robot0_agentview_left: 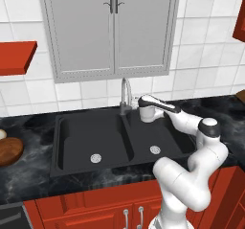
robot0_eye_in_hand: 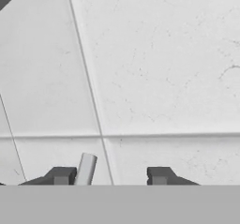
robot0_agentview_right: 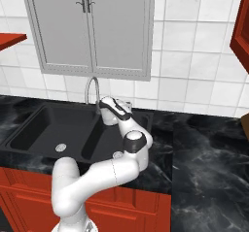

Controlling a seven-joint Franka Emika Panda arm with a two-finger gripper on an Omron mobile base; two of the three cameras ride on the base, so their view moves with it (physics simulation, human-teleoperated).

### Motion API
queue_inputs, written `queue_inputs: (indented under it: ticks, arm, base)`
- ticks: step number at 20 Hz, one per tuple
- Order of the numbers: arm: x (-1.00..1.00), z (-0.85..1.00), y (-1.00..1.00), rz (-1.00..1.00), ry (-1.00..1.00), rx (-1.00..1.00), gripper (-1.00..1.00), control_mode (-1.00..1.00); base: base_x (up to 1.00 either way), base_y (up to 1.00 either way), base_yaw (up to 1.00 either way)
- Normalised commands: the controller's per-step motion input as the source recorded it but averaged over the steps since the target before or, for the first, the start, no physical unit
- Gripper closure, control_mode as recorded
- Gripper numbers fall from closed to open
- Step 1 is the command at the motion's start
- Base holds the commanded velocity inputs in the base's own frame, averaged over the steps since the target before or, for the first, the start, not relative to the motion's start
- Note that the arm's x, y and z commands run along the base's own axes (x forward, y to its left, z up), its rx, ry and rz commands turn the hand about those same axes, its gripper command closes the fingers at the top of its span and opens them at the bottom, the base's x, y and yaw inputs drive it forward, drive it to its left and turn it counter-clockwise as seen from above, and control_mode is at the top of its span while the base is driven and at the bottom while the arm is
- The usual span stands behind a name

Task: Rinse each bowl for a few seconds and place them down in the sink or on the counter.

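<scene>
Gripper (robot0_eye_in_hand: 110,175) at the faucet (robot0_agentview_left: 126,95) behind the sink (robot0_agentview_left: 76,142), jaws spread with a silver lever tip (robot0_eye_in_hand: 86,169) against 1 finger; 1 reddish-brown bowl (robot0_agentview_left: 9,151) left of the sink.

No readable text, labels, brands, numbers or signs on any surface.

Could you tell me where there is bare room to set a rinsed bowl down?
Both basins of the sink are bare. So is the counter right of it. It is crowded behind the divider, at the faucet and the end effector, and by the wooden bowl.
</scene>
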Motion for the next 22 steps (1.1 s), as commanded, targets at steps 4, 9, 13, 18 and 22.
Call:
queue_inputs:
  ticks: [4,9,13,18,22]
  arm:
    - [0.0,-0.19,-0.2,0.0,0.0,0.0,1.0,-1.0]
    - [0.03,-0.2,-0.37,0.0,0.03,0.01,1.0,-1.0]
    - [0.07,-0.25,-0.57,0.0,0.07,0.05,1.0,-1.0]
    - [0.12,-0.26,-0.71,0.0,0.09,0.08,1.0,-1.0]
    - [0.15,-0.35,-0.7,0.0,0.1,0.08,1.0,-1.0]
  base:
    - [0.0,0.0,0.0]
    - [0.0,0.0,0.0]
    - [0.0,0.0,0.0]
    - [0.0,0.0,0.0]
    - [0.0,0.0,0.0]
